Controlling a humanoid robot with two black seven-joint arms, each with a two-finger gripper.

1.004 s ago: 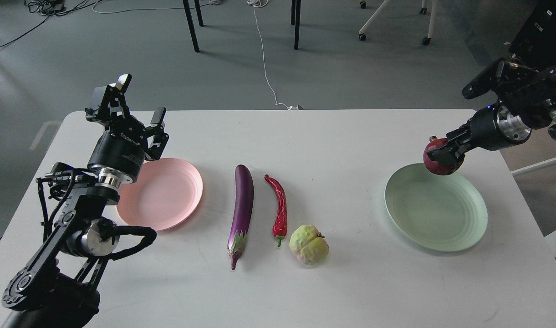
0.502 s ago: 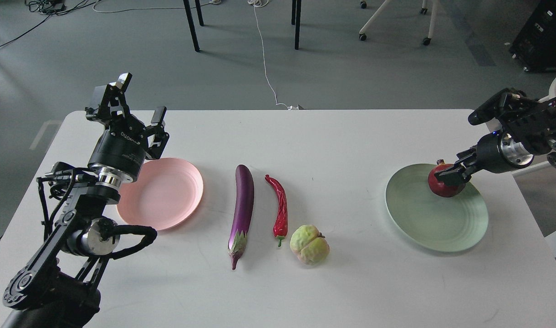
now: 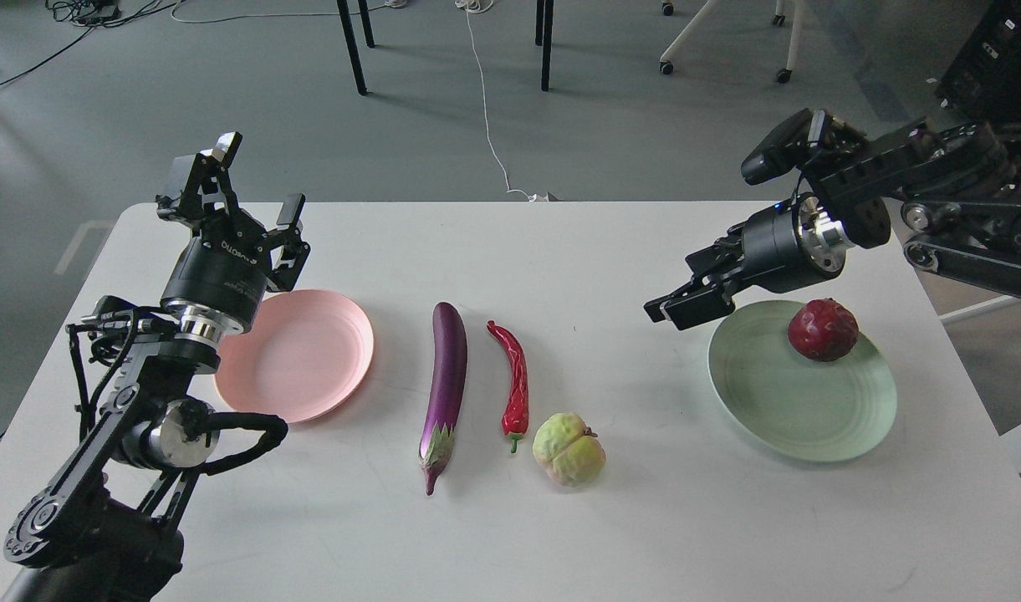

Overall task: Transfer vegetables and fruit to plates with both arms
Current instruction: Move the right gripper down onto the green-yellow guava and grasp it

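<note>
Now, pomegranate (image 3: 823,329) on mint plate (image 3: 778,410), right gripper (image 3: 681,306), fingers apart and empty, likely targets the lumpy fruit (image 3: 569,449) next.

Surface: white table (image 3: 560,251)
Landmark: eggplant (image 3: 444,385), mid-table
Left of it: pink plate (image 3: 309,359)
Just right: chili pepper (image 3: 514,380), then yellow-green fruit (image 3: 569,449)
Far right: mint green plate (image 3: 798,401)

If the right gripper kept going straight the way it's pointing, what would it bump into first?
The right gripper points left and slightly down, away from the mint green plate. It would probably meet bare table first; farther along lies the red chili pepper. Its height is hard to judge.
</note>
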